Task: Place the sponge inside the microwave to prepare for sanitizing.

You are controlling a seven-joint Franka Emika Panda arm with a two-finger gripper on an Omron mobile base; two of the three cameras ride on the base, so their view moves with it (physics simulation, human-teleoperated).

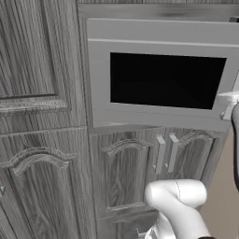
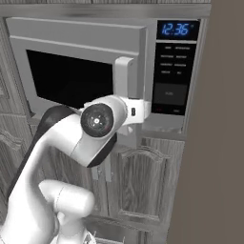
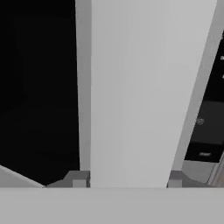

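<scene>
slippage is your risk: the two-finger gripper (image 3: pixel 127 180) is clamping narrow on the pale bar handle (image 2: pixel 123 76) of the grey box-shaped microwave (image 2: pixel 95 71), whose door is sitting barely ajar; pulling off-arc is inviting lost grip.

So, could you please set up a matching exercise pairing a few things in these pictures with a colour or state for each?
Things:
1. microwave door window
2. display
3. bar handle
4. gripper

Colour or state:
A. shut on the bar handle
B. blue digits
C. black
D. pale, upright

Pairs: 1-C, 2-B, 3-D, 4-A
</scene>
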